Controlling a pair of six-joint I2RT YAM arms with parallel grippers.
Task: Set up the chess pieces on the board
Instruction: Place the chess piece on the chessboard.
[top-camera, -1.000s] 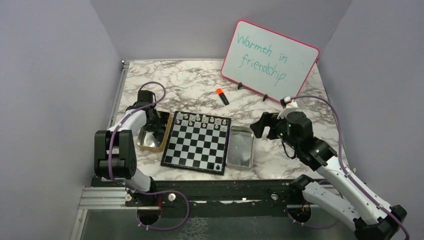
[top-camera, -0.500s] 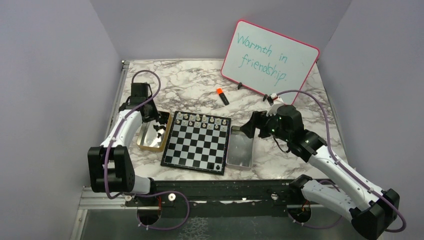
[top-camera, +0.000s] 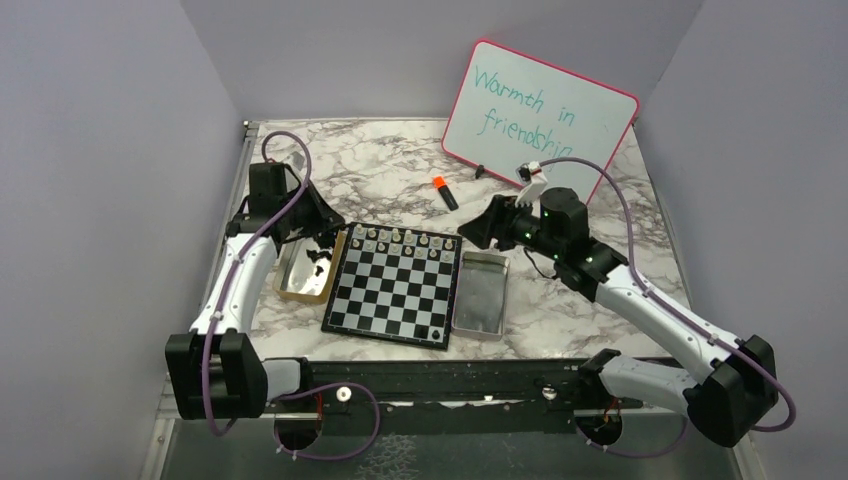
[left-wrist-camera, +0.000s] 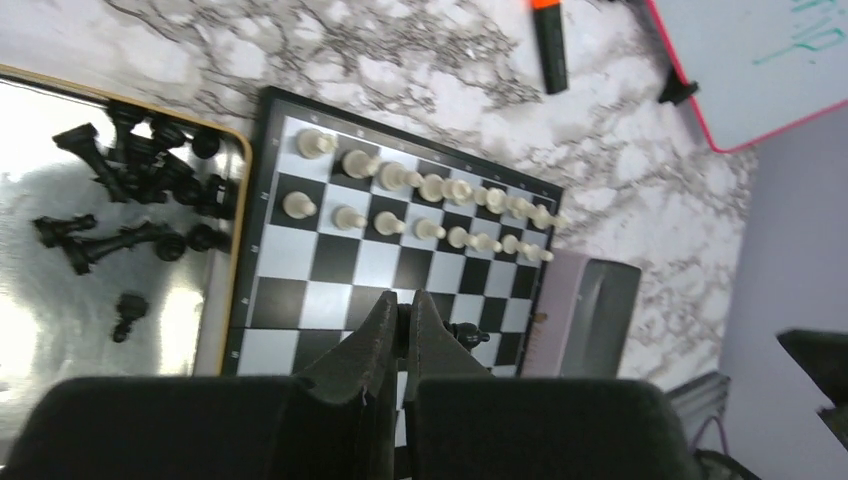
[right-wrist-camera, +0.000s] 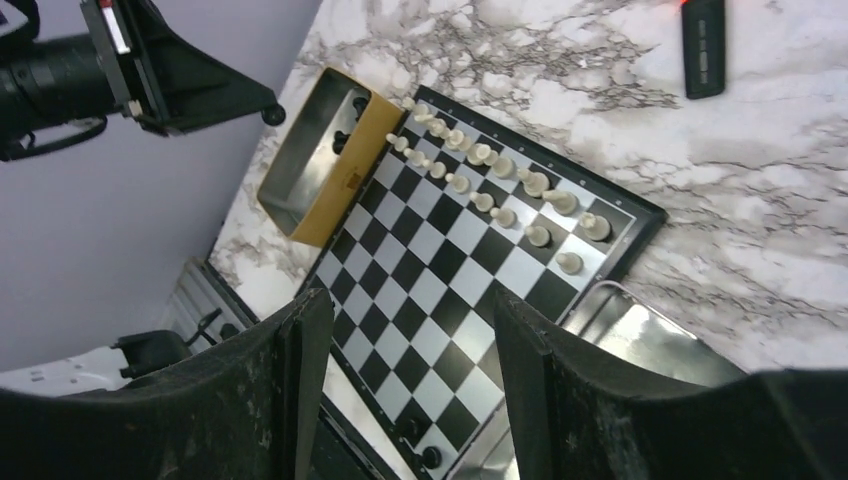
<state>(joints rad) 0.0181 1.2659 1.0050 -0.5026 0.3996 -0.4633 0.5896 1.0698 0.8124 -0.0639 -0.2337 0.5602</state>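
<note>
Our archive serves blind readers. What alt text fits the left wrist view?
A small chessboard carries two rows of white pieces along its far edge, and one black piece is held in the left gripper's fingertips. Loose black pieces lie in the gold tray beside it; the shut left gripper fills the bottom.

whiteboard (top-camera: 538, 110) | handwritten in teal marker | reads "Warmth in friendship", last letters hidden behind the right arm

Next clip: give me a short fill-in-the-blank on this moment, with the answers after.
The pale chess pieces stand in ___ rows on the board.
The loose black chess pieces lie in the ___ tray.
The left gripper is ___.
The right gripper is ___.
Missing: two, gold, shut, open.
</note>
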